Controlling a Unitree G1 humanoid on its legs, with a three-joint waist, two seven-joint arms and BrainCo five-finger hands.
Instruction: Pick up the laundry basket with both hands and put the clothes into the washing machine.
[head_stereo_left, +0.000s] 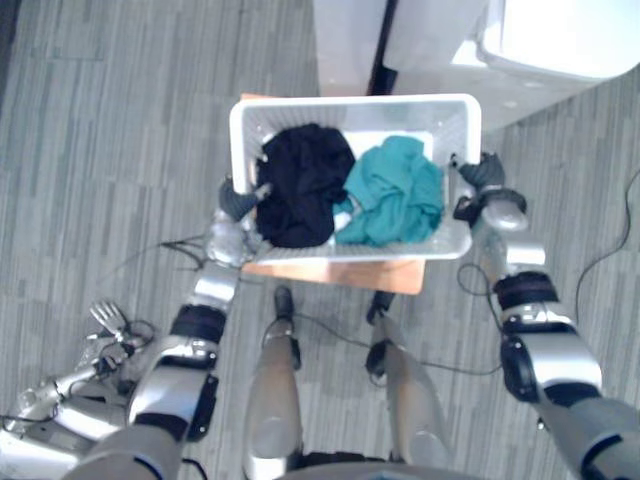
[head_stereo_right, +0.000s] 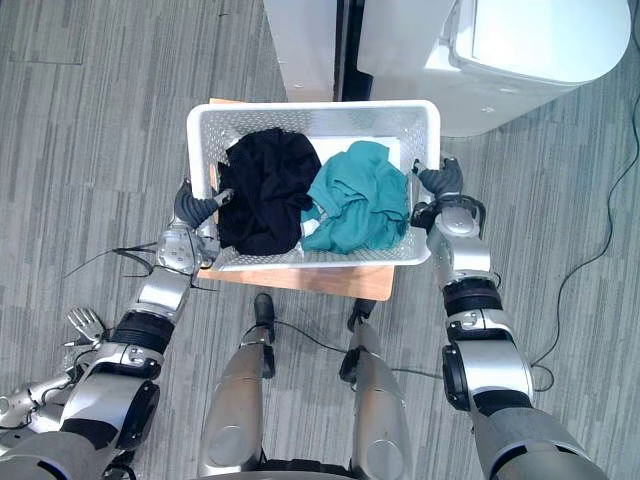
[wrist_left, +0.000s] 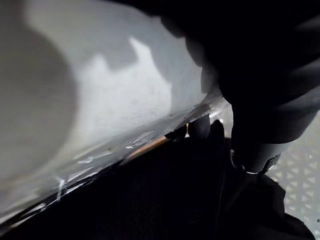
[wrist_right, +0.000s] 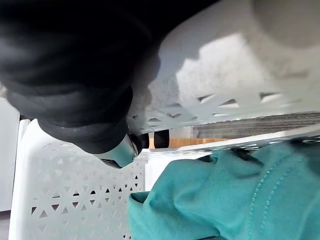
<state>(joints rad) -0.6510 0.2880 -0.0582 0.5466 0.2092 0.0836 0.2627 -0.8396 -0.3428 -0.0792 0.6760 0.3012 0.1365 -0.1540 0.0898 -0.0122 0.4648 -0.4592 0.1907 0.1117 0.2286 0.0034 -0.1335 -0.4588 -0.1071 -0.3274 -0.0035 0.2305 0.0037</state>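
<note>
White perforated plastic laundry basket (head_stereo_right: 312, 118) of black and teal clothes (head_stereo_right: 320, 205), set centre-frame on a wooden table (head_stereo_right: 335, 283), is gripped at opposite rims by left hand (head_stereo_right: 196, 210) and right hand (head_stereo_right: 441, 184), evidently for level lifting.

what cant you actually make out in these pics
Grip of the left robot hand on the laundry basket: the basket wall and the hand's dark cover hide it, in its wrist view too.
Grip of the right robot hand: the same.
Washing machine: cut off by the eye views' top edge, opening unseen.
Anything under the black garment and teal garment.
Most of the wooden stand's top: the basket covers it.
</note>
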